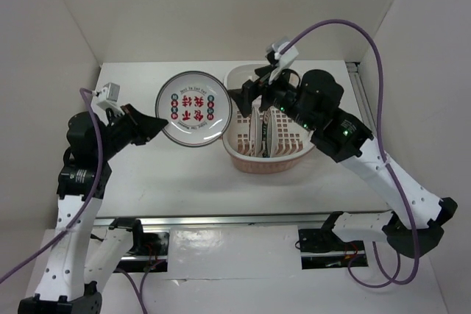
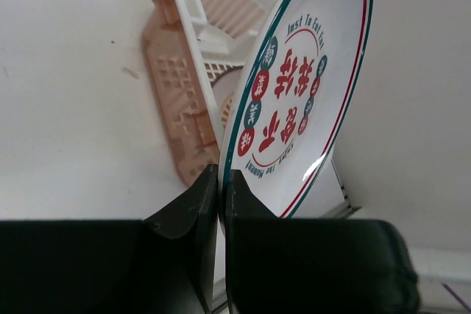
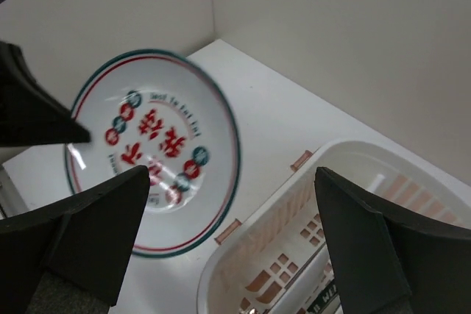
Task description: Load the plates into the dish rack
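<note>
At the left gripper (image 1: pixel 157 124) (image 2: pixel 221 185), both fingers are closed on the near rim of the plate (image 1: pixel 193 108) (image 2: pixel 294 93) (image 3: pixel 154 152), the one with red characters. The wrist view shows the rim pinched between the 2 fingertips, with only a thin gap between them. The plate is off the table (image 1: pixel 184 182) and tilted, its printed face turned up toward the top camera.

Outward from the grip, the plate's far edge lies just beside the left end of the rack (image 1: pixel 288 158) (image 2: pixel 176 101) (image 3: pixel 294 255). Contact between plate and rack cannot be confirmed from these views. The plate is outside the rack, not over a slot.

Inside the rack, 2 racked plates (image 1: pixel 256 129) stand on edge, side by side, near the middle. Dark print with lettering shows on one of them.

The right gripper (image 1: pixel 256 87) (image 3: pixel 232 174) hangs over the rack's left rear end with its fingers spread wide and nothing between them. Its wrist view looks down on the held plate and the rack's rim.

Status, as judged: 2 of 3 plates are loaded; 1 is in hand and not yet loaded. Remaining work: carry the plate over the rack, turn it on edge, lower it into a free slot beside the racked plates, and release. The right gripper stands close to that path. It may need to clear the way, or it may be placed to take the plate; which is intended cannot be told.
</note>
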Action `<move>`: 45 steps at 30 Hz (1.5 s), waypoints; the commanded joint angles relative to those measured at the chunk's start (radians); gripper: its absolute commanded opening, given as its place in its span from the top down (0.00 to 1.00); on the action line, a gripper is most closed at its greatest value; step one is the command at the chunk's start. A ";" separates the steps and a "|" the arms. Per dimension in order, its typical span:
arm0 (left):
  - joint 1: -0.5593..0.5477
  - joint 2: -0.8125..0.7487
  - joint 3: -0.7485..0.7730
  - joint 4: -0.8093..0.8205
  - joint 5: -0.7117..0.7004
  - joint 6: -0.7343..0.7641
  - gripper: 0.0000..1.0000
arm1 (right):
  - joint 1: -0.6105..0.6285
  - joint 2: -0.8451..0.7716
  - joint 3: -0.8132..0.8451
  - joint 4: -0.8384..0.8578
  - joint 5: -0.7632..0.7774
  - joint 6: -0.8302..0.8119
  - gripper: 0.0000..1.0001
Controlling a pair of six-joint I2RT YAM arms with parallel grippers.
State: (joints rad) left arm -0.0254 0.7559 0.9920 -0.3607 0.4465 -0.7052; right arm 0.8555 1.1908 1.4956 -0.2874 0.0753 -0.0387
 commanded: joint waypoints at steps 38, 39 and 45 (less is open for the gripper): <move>-0.002 -0.072 -0.138 0.408 0.340 -0.046 1.00 | -0.181 0.000 -0.182 0.080 -0.574 0.151 0.10; -0.002 -0.072 -0.138 0.408 0.340 -0.046 1.00 | -0.181 -0.010 -0.182 0.080 -0.574 0.151 0.17; -0.002 -0.063 -0.148 0.417 0.340 -0.056 1.00 | -0.171 -0.020 -0.182 0.089 -0.531 0.161 0.89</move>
State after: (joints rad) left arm -0.0288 0.7017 0.8436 -0.0559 0.7650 -0.7132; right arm 0.6762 1.2053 1.3029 -0.2527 -0.4774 0.1394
